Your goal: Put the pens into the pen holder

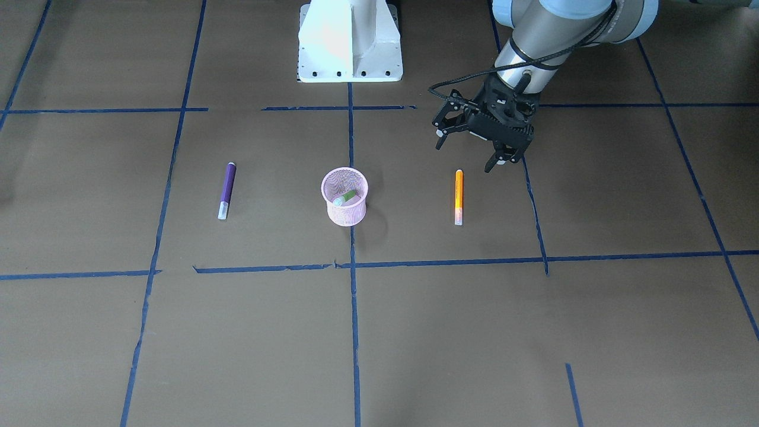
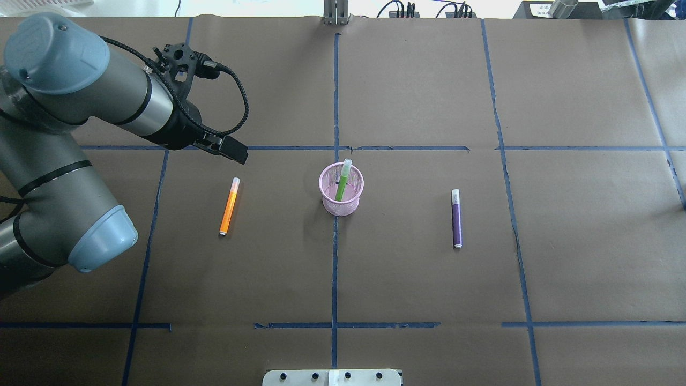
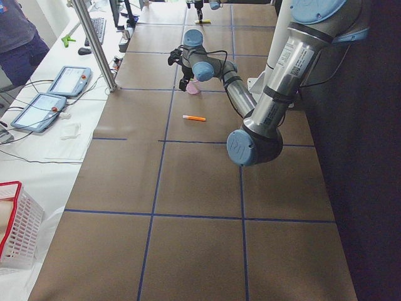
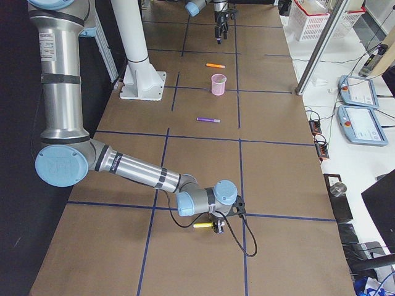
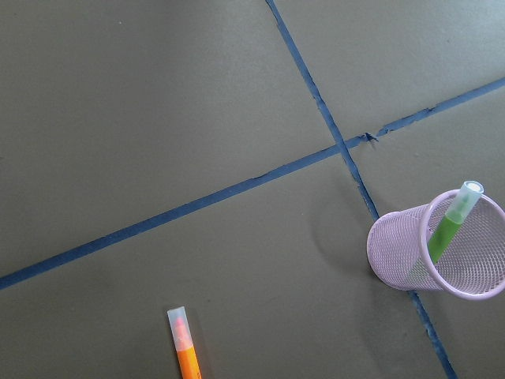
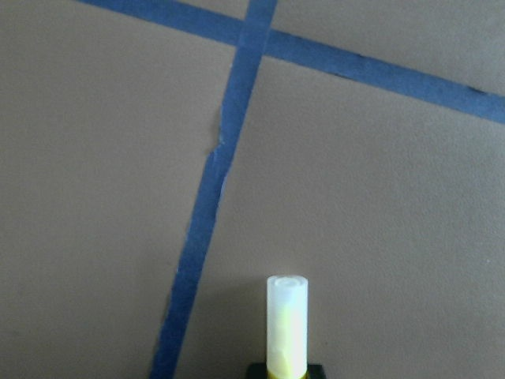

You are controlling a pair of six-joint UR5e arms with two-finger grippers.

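Note:
The pink mesh pen holder (image 1: 347, 213) stands at the table's middle, also in the overhead view (image 2: 341, 206). The green pen (image 2: 342, 185) leans inside it, cap up (image 5: 448, 229). The orange pen (image 1: 458, 196) lies flat on the robot's left side (image 2: 229, 206). The purple pen (image 1: 227, 190) lies flat on the right side (image 2: 456, 220). My left gripper (image 1: 468, 155) is open and empty, hovering just behind the orange pen. My right gripper (image 4: 217, 228) is far off at the table's right end, closing on a yellow pen (image 6: 286, 324).
The robot's white base (image 1: 350, 41) stands behind the pen holder. Blue tape lines (image 2: 335, 268) cross the brown table cover. Tablets (image 4: 358, 92) and a white basket (image 4: 315, 18) sit past the table's operator edge.

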